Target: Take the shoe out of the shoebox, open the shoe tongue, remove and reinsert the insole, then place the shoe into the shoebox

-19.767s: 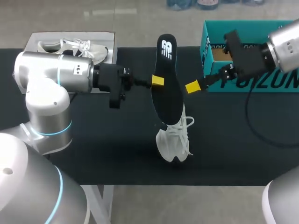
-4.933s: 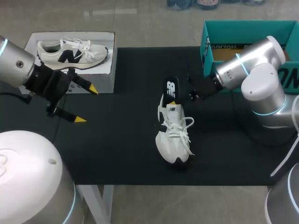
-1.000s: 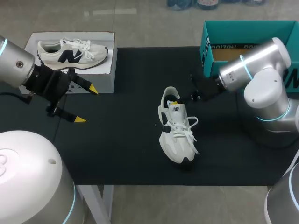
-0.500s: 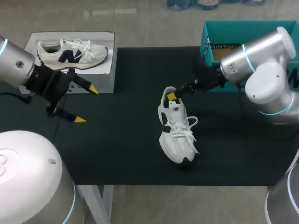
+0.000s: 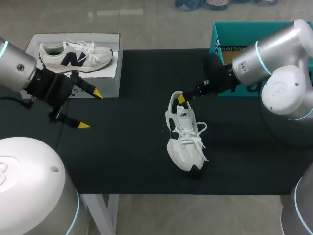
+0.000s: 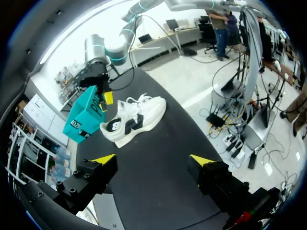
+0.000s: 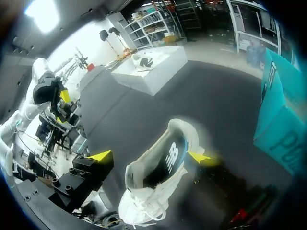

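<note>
the white shoe (image 5: 185,134) stood out of its box on the black table (image 5: 137,147), upright on its sole, with its toe toward the near edge, its heel toward the far side and its laces loose over the tongue. a small dark mark sat on the tongue label, too small to make out. in the left wrist view the shoe (image 6: 134,120) showed a black emblem on its side.

the right gripper (image 7: 151,157) was at the heel opening with its fingers spread apart. one yellow tip lay close against the heel collar and the other stood clear of the shoe (image 7: 158,182), so it gripped nothing. between the fingers the black insole (image 7: 168,160) lay inside the shoe, with a white logo printed at its heel end.

the left gripper (image 5: 89,109) hung over the left part of the table, its fingers wide apart with nothing between them; the left wrist view (image 6: 153,160) showed the same.

the teal shoebox (image 5: 230,44) stood at the far right of the table, behind the right arm, with black lettering along its side. at the far left a white box (image 5: 107,85) carried a second shoe (image 5: 73,53), white with a dark emblem on its side, lying lengthwise on top.
</note>
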`<state>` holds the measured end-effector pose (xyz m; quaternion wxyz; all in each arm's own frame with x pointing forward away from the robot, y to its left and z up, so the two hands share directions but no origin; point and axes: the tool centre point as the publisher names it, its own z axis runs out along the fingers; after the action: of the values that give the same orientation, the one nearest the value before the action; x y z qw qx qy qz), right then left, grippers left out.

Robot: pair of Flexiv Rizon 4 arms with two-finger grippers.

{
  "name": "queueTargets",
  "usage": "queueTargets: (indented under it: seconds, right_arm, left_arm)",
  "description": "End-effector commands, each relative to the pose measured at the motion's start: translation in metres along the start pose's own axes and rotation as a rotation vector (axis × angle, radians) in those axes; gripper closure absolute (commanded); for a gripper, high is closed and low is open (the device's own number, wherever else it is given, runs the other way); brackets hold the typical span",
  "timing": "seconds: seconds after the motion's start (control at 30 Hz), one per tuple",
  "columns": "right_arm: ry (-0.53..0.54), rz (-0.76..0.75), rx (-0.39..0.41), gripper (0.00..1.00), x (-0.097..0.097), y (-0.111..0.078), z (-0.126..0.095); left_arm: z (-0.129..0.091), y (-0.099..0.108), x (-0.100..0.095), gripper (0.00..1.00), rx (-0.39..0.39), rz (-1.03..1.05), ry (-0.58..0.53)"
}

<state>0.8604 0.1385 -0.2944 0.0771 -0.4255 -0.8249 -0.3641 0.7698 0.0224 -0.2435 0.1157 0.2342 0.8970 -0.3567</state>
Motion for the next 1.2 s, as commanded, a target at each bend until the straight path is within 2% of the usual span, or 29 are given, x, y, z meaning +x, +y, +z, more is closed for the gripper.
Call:
queueTargets:
  seconds: [0.03,0.57,0.6,0.63,0.67,0.97,1.2]
  right_arm:
    - [-0.422,0.113,0.144,0.0,0.015,-0.002,0.001]
    - [-0.422,0.113,0.144,0.0,0.015,-0.002,0.001]
    - [-0.417,0.117,0.147,0.2,0.015,-0.001,0.002]
    - [-0.411,0.121,0.151,0.56,0.014,0.0,0.003]
    - [-0.397,0.123,0.166,1.0,0.014,0.001,0.005]
    - [-0.412,0.224,0.222,1.0,0.006,0.002,0.028]
    - [-0.442,0.256,0.248,1.0,-0.013,-0.001,0.057]
  left_arm:
    - [0.0,0.0,0.0,0.0,-0.003,0.0,0.003]
    - [0.0,0.0,0.0,0.0,-0.003,0.0,0.003]
    - [0.0,0.0,0.0,0.0,-0.003,0.0,0.003]
    - [0.0,0.0,0.0,0.0,-0.003,0.0,0.003]
    - [0.0,0.0,0.0,0.0,-0.003,0.0,0.003]
    - [0.0,0.0,0.0,0.0,-0.003,0.0,0.003]
    - [0.0,0.0,0.0,0.0,-0.003,0.0,0.003]
